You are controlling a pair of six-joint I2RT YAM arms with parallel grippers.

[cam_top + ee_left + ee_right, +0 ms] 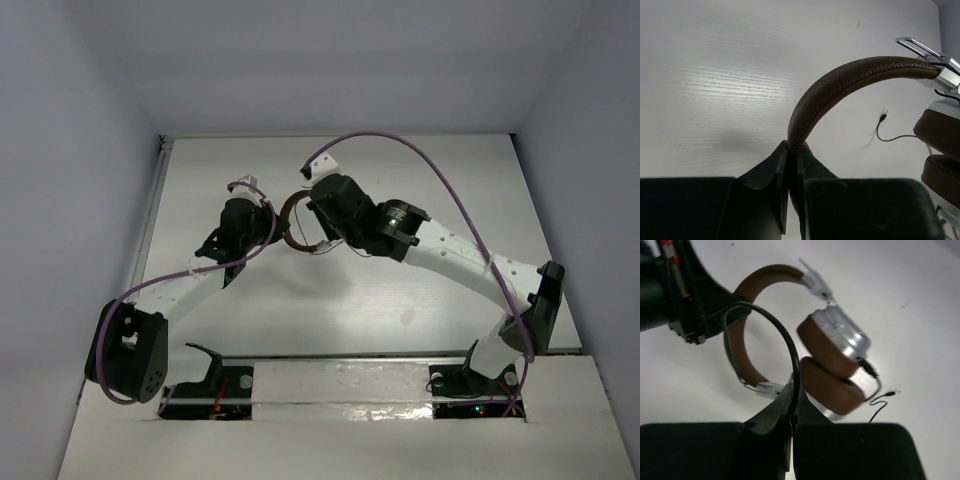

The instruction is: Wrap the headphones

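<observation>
The headphones (832,355) have a brown leather headband (840,85), brown ear pads and silver earcups. My left gripper (792,147) is shut on the headband and holds the pair above the table; it also shows in the right wrist view (690,305). My right gripper (794,390) is shut on the thin black cord (785,340), which loops up from the jaws over the headband. The cord's plug end (892,394) hangs above the table beside the earcups. In the top view the headband (292,222) sits between the left gripper (265,225) and the right gripper (315,215).
The white table (400,290) has a raised rim on the left (155,200). Purple robot cables (440,180) arc over the arms. The arm bases stand at the near edge (330,385).
</observation>
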